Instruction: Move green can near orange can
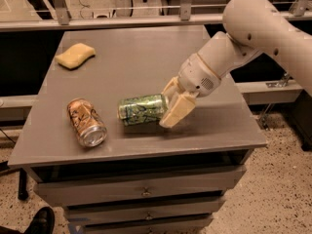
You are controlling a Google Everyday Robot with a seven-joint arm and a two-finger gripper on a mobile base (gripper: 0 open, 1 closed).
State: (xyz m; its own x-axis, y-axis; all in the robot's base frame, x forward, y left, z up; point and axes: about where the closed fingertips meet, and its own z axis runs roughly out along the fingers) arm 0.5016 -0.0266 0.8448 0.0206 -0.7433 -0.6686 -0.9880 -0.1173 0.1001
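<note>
The green can (141, 109) lies on its side near the front middle of the grey table (136, 67), held at its right end by my gripper (171, 105). The gripper's pale fingers (176, 112) are closed around the can's end, and the arm reaches in from the upper right. The orange can (86, 122) lies on its side at the front left, silver end toward the front edge. A short gap separates the two cans.
A yellow sponge (75, 55) lies at the back left of the table. Drawers sit below the table's front edge (141, 152). A metal rail runs behind the table. A dark shoe (40, 221) shows on the floor at bottom left.
</note>
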